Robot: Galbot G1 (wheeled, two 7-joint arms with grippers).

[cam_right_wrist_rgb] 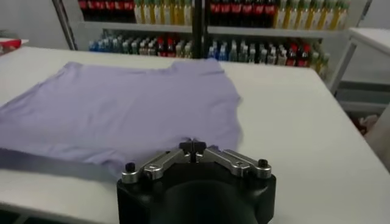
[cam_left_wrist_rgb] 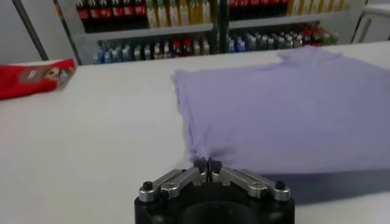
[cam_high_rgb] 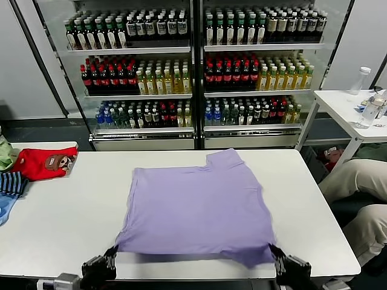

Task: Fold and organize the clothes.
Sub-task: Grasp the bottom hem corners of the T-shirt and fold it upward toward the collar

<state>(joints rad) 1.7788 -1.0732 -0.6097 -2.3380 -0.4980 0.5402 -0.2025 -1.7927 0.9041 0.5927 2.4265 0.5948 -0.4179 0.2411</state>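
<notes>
We are looking down at a lavender T-shirt point(cam_high_rgb: 196, 208) that is lying spread, plain side up, across the middle of the white desk point(cam_high_rgb: 60, 223), with one sleeve pointing toward the far edge. Its near hem is hanging raised just above the desk's near edge, casting a shadow under it.

We are gripping that hem at both near corners. Our left tool point(cam_high_rgb: 109, 258) is sitting at the near left corner of the shirt; in the left wrist view its fingers point(cam_left_wrist_rgb: 201, 164) are pressed together and pinching a puckered tip of purple cloth point(cam_left_wrist_rgb: 274, 109). Our right tool point(cam_high_rgb: 276, 256) is sitting at the near right corner; in the right wrist view its fingers point(cam_right_wrist_rgb: 192, 147) are pressed together at the shirt's edge point(cam_right_wrist_rgb: 122, 109), pinching the fabric there.

At the desk's far left a red garment with a brown cartoon face point(cam_high_rgb: 43, 162) is lying folded, with a dark-and-blue striped garment point(cam_high_rgb: 11, 183) just beside it nearer to us, both well apart from the T-shirt. Behind the desk, shelves of bottled drinks point(cam_high_rgb: 193, 66) are standing, and a second white table point(cam_high_rgb: 351, 109) with bottles is standing off to the right.
</notes>
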